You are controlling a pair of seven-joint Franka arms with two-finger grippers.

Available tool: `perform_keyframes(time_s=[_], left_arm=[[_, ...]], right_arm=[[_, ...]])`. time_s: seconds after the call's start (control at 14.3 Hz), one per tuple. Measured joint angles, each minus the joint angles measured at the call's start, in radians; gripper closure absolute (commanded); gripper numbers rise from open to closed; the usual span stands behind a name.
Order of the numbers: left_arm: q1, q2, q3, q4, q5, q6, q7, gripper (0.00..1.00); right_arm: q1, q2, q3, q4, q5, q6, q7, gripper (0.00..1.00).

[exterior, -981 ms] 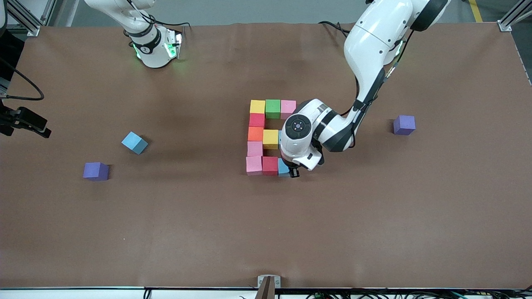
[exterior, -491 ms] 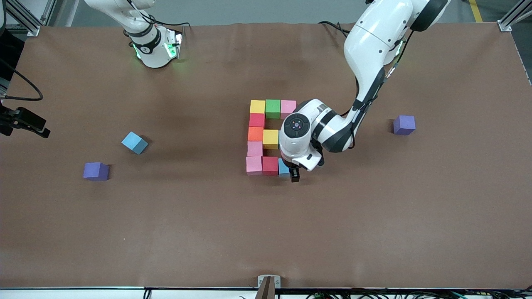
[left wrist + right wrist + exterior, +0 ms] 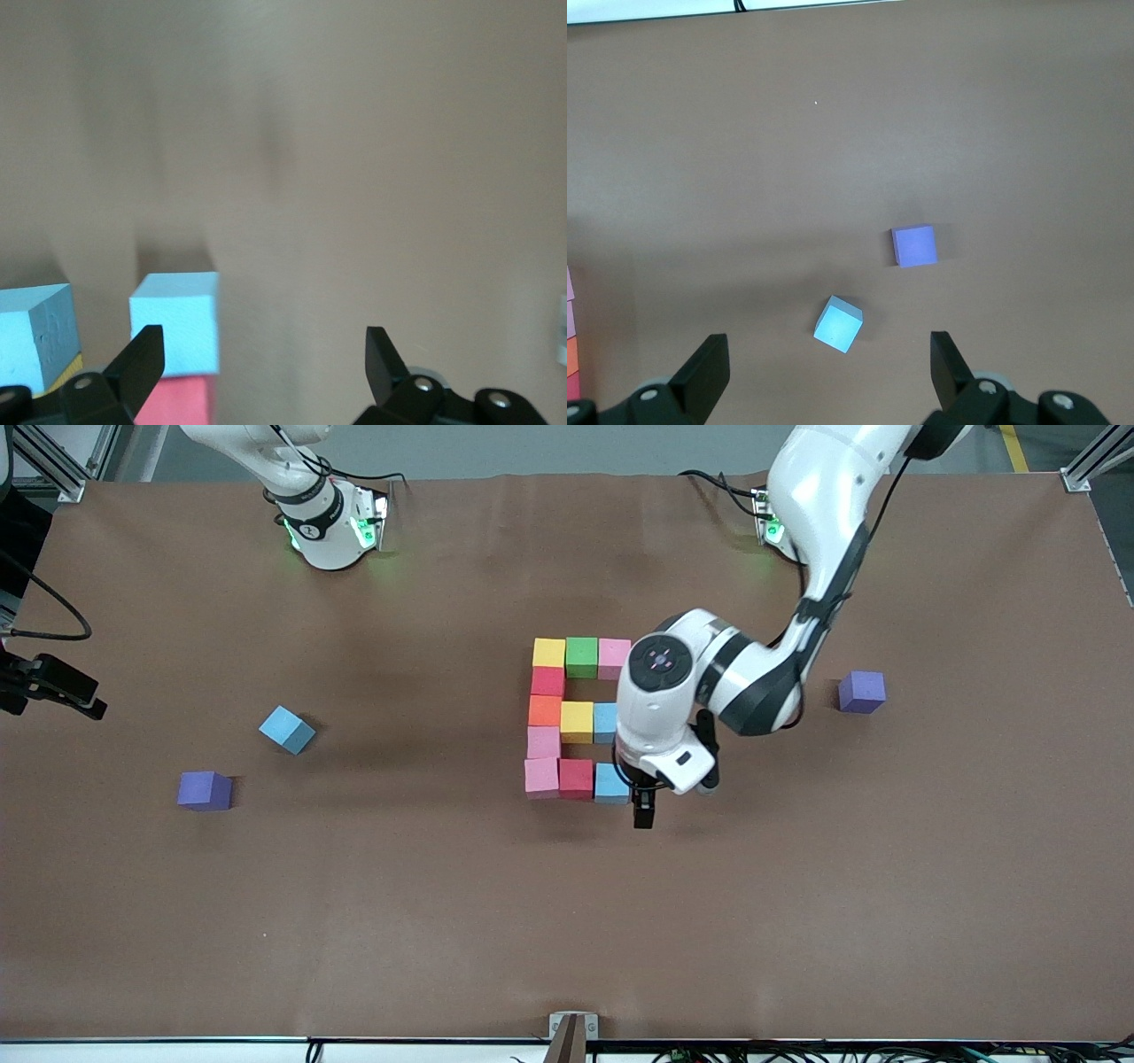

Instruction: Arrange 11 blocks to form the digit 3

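The blocks lie as a figure of touching cubes mid-table: yellow, green and pink in the farthest row. Red, orange and pink run down the column. Yellow and light blue fill the middle row. Pink, red and light blue make the nearest row. My left gripper hangs open and empty just beside that last light blue block. My right gripper is open and empty, high over a loose light blue block.
The loose light blue block and a purple cube lie toward the right arm's end. Another purple cube sits toward the left arm's end. The right arm waits by its base.
My left gripper has opened, let go of the light blue block at the nearest row's end and lifted away, uncovering the middle row's light blue block. The right arm has not moved.
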Motion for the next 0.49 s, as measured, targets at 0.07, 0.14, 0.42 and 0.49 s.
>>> perform_keyframes(time_s=[0.07,0.14,0.42,0.49], left_arm=[[0.015,-0.043,0.000,0.000,0.000,-0.017,0.062,0.00],[0.029,-0.077,0.000,0.000,0.000,-0.044,0.142,0.00],[0.087,-0.145,0.000,-0.002,-0.004,-0.180,0.569,0.00],[0.103,-0.159,0.000,-0.001,-0.005,-0.214,0.675,0.00]], right_arm=[[-0.001,0.000,-0.001,0.000,0.000,0.000,0.000,0.00],[-0.003,0.000,-0.001,0.000,0.000,0.000,0.000,0.00],[-0.010,0.000,-0.004,0.000,0.000,0.000,0.000,0.00],[-0.010,0.000,-0.004,0.000,0.000,0.000,0.000,0.00]])
